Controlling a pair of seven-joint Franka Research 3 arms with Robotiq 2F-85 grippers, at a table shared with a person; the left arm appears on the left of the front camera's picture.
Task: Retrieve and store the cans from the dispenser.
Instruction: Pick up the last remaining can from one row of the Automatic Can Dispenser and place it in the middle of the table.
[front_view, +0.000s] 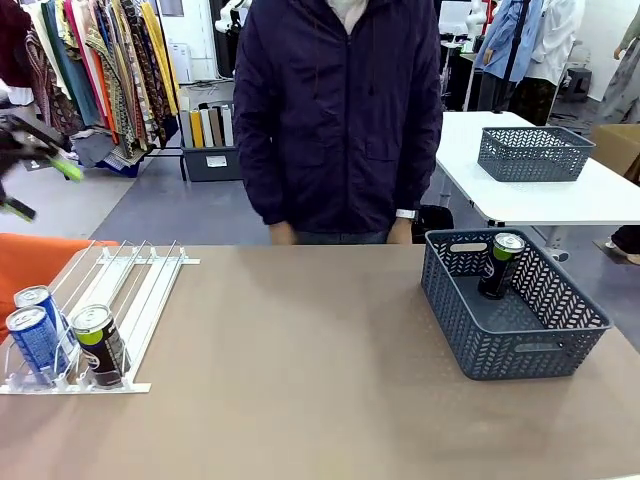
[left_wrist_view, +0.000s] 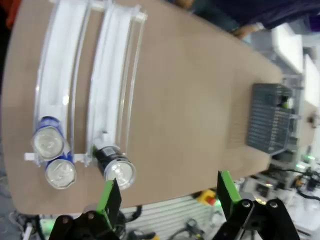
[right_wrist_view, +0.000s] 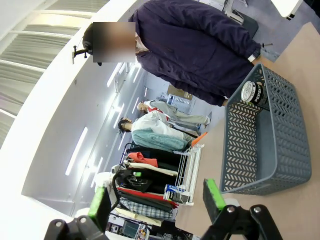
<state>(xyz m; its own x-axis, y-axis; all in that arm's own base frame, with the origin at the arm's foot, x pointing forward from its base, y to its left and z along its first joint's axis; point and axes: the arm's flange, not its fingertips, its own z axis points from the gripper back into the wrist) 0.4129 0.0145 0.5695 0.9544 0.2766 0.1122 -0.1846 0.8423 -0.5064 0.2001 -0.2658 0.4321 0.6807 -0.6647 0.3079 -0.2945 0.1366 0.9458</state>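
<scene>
The dispenser (front_view: 140, 285) lies at the table's left with three cans at its low front end: two blue cans (front_view: 38, 335) and a black can with green trim (front_view: 99, 345). Another black can (front_view: 500, 265) stands in the dark grey basket (front_view: 530, 350) on the right. My left gripper (front_view: 42, 188) hovers blurred above and behind the dispenser. In its own view the left gripper (left_wrist_view: 167, 197) is open, high over the blue cans (left_wrist_view: 48, 142) and the black can (left_wrist_view: 117, 169). My right gripper (right_wrist_view: 155, 200) is open and holds nothing; the basket (right_wrist_view: 260, 150) with its can (right_wrist_view: 252, 92) lies ahead of it.
A person in a dark jacket (front_view: 340, 120) stands at the far edge with hands at the sides. A bare brown tabletop (front_view: 300, 360) stretches between dispenser and basket. Behind are a white table with another grey basket (front_view: 535, 152) and clothes racks (front_view: 100, 70).
</scene>
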